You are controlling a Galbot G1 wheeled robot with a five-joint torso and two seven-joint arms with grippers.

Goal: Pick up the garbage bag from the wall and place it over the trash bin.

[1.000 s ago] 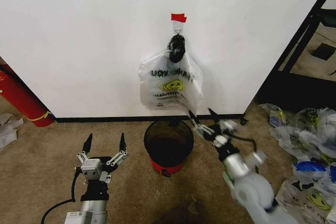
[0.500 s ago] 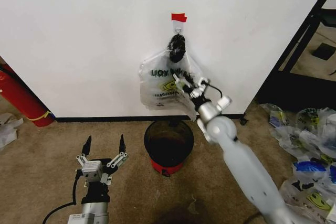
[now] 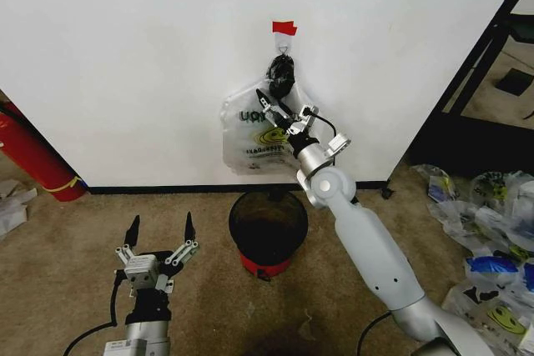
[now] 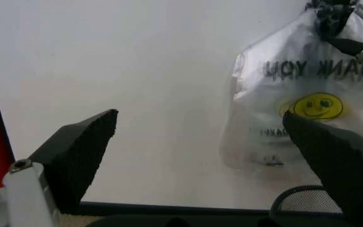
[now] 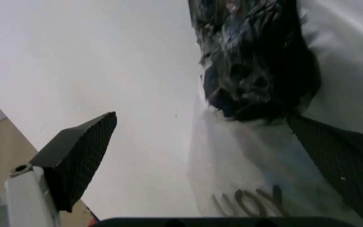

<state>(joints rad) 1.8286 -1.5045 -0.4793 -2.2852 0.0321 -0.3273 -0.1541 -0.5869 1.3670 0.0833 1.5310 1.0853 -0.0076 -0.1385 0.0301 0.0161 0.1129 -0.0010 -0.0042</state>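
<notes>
Garbage bag (image 3: 269, 135) hangs on the wall's (image 3: 125, 64) hook; right claw (image 3: 279, 111) open at its knot, trash bin (image 3: 268, 223) bare.

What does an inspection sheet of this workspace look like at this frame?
Surface: brown carpet floor.
Job's things: garbage bag hangs from a hook on the white wall, under red tape; it bears "THANK YOU" lettering and a yellow smiley. Trash bin stands below it, unlined.
Clutter: more plastic bags on the floor at right.
Grippers: right gripper open, raised at the bag's dark knotted top; left gripper open, low, left of the bin.
Cables: black cable at the right wrist.
Surroundings: red cylinder at left, black shelf frame at right.
</notes>
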